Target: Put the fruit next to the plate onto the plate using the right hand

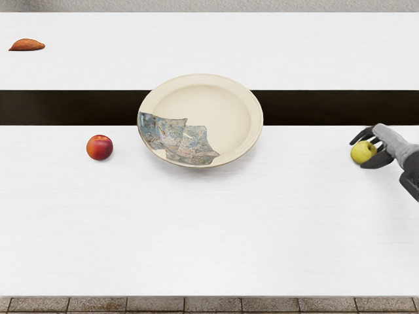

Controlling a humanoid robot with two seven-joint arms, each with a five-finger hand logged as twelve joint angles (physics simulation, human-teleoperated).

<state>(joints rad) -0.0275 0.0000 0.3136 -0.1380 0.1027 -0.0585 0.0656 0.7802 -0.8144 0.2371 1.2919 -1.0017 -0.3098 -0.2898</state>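
Right hand [380,146] enters from the right edge of the head view with only part of the forearm in frame, and is closed around a yellow-green fruit [363,152]. Dark fingers [361,136] curl over the top of the fruit and a further digit wraps beneath it, so the fruit sits at the leftward end of the hand. Whether the fruit rests on the worktop [262,222] or is raised clear of it cannot be determined from this view. The plate [216,108], cream-coloured with a blue-grey patterned patch on its near-left portion, lies well to the left of the hand and apart from it. It straddles a dark band [65,108] that runs across the worktop slightly farther back than the hand. The held fruit is not on the plate; bare white surface separates the two. A red fruit [99,147] sits on the side of the plate away from the hand, near the rim but not touching it, at about the same depth as the hand. An orange-brown, tapered item [26,44] lies farthest from the hand, toward the far left corner of the worktop, past the dark band. A strip of tiled floor [209,305] shows along the near edge of the worktop, nearer the viewer than the hand.
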